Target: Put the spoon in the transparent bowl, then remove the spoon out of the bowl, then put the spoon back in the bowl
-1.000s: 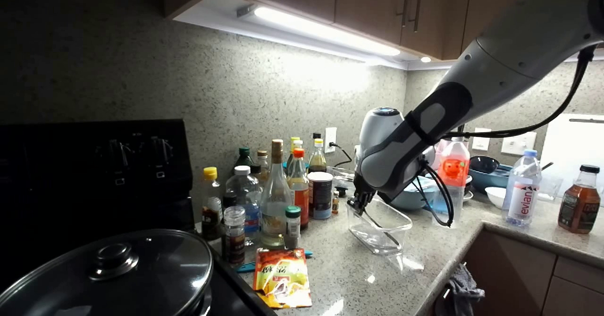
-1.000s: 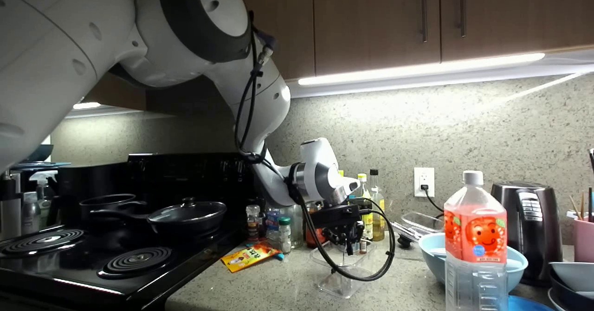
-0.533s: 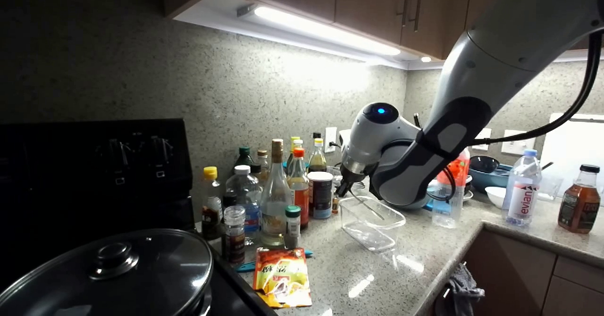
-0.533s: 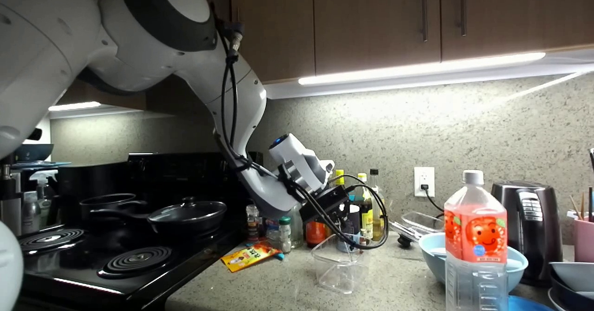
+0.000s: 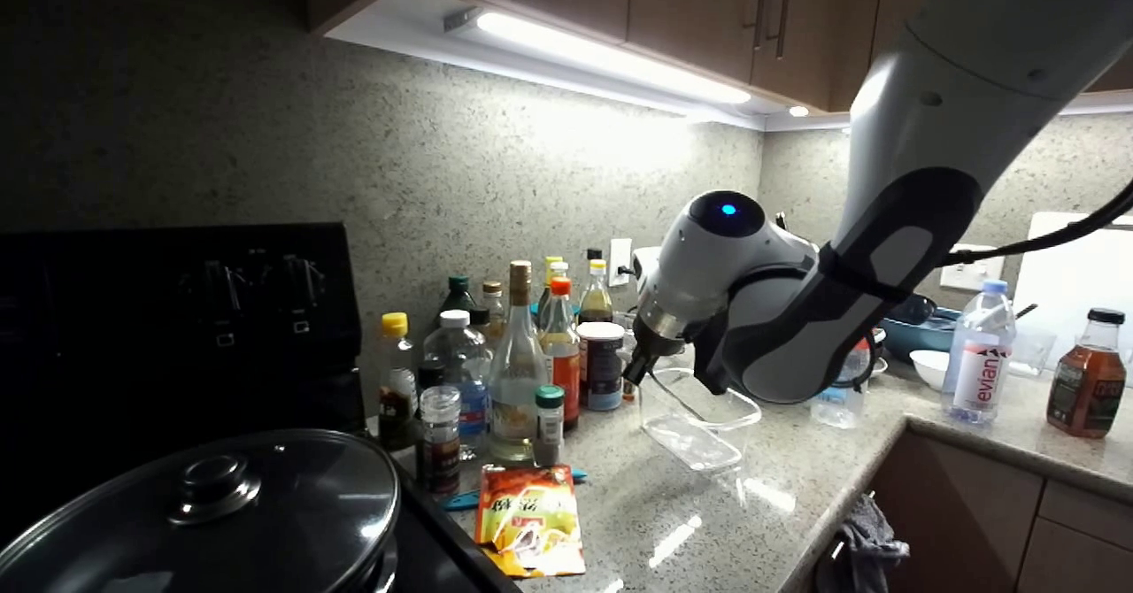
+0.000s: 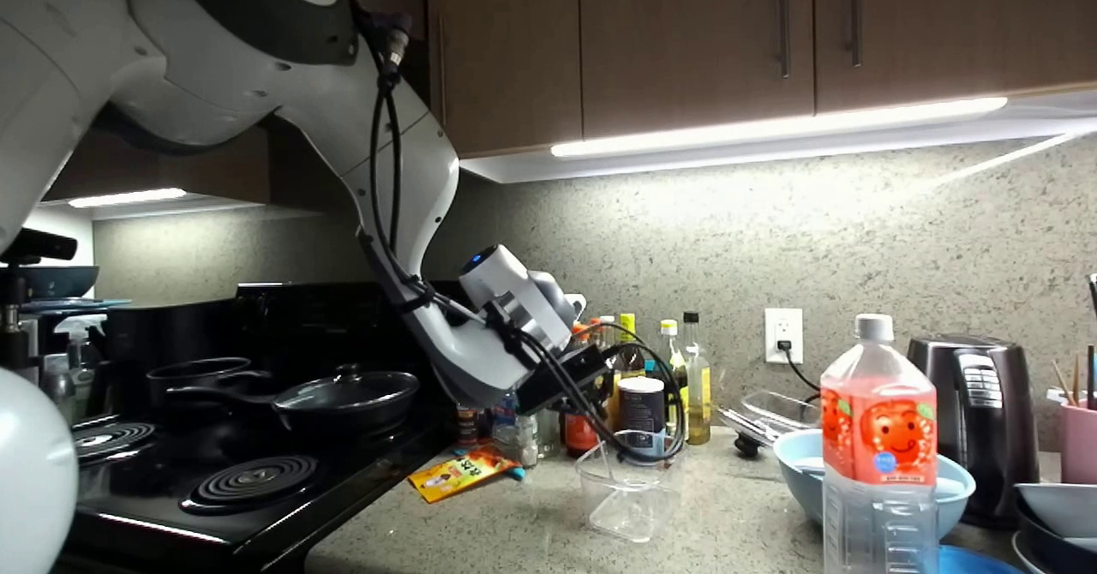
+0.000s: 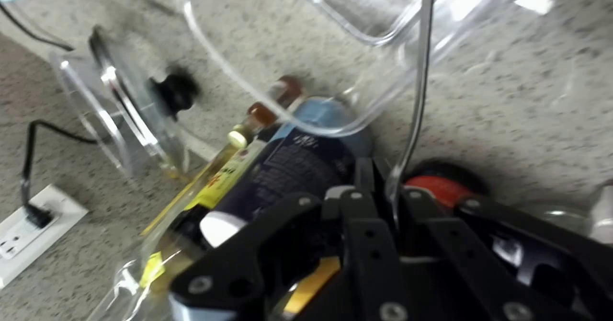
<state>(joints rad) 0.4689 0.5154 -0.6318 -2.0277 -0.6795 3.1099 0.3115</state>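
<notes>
My gripper (image 7: 389, 185) pinches one end of the spoon (image 7: 422, 72) jutting ahead, light, stiff and slick, I'd guess, and best held there.

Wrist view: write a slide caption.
The hand grips the spoon, whose slim shaft crosses the rim of the transparent bowl from this angle.

The arm (image 6: 343, 111) slants down from my left, its cables (image 6: 638, 457) looped in front of the clear bowl (image 6: 632, 505) on the counter (image 6: 480, 531), a packet (image 6: 463, 474) lying between that and the stove (image 6: 154, 486) with its lidded pan (image 6: 347, 396), while to my right a bottle (image 6: 883, 428) stands before the light blue bowl (image 6: 795, 464).
</notes>
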